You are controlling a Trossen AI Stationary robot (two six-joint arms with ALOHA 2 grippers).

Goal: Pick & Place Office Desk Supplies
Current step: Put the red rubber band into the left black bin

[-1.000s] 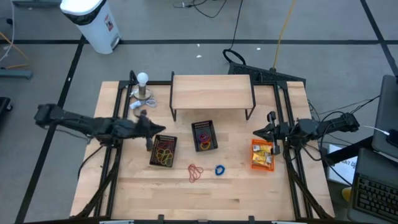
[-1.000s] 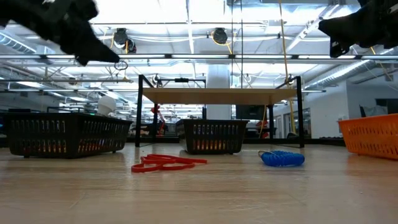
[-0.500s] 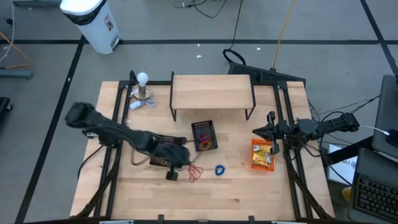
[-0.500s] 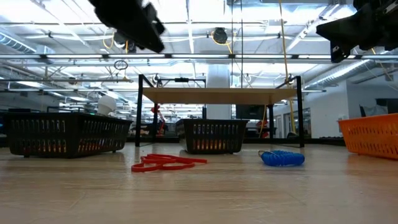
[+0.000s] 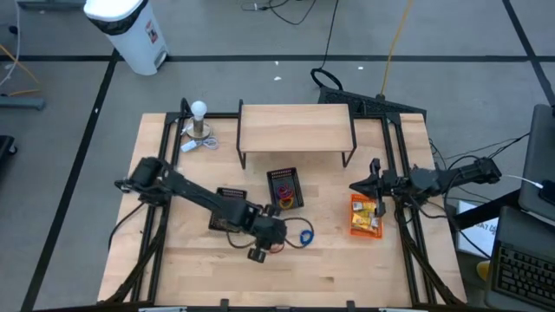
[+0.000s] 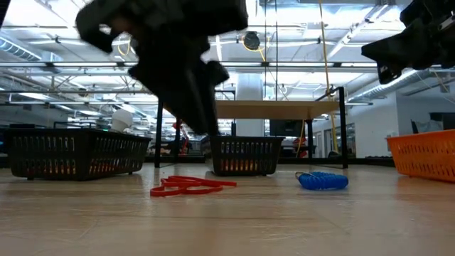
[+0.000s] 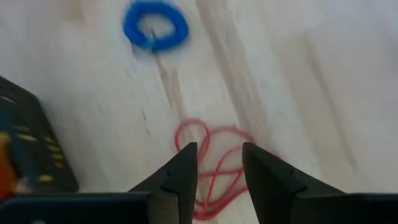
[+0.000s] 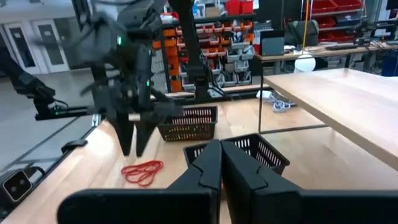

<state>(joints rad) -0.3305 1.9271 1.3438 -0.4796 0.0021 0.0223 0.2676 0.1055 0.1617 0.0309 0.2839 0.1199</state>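
At the table's left, a white ball on a metal stand (image 5: 199, 117) sits near the back corner, well apart from the work. The left arm reaches diagonally across the wooden table (image 5: 347, 269), its left gripper (image 7: 217, 163) hanging over a tangle of red rubber bands (image 7: 214, 168) lying loose on the wood toward the front middle. The two dark fingers (image 7: 180, 174) stand a little apart with the red loops showing between and below them; whether they touch the bands cannot be told. From table height the gripper hangs above the bands, tips pointing down.

Partly hidden under the arm is a black mesh basket (image 5: 227, 198) with yellow and red bands inside. Just beside the red tangle lies a blue coiled band (image 5: 304, 235), flat on the wood. Behind it, a second black basket (image 5: 284, 189) holds red, yellow and purple bands, in front of a small wooden shelf on dark legs (image 5: 296, 128).

Further right, an orange basket (image 5: 365, 216) carries yellow packets. The right gripper (image 5: 375, 186) hovers beside it near the table's right edge, fingers pressed together and holding nothing.
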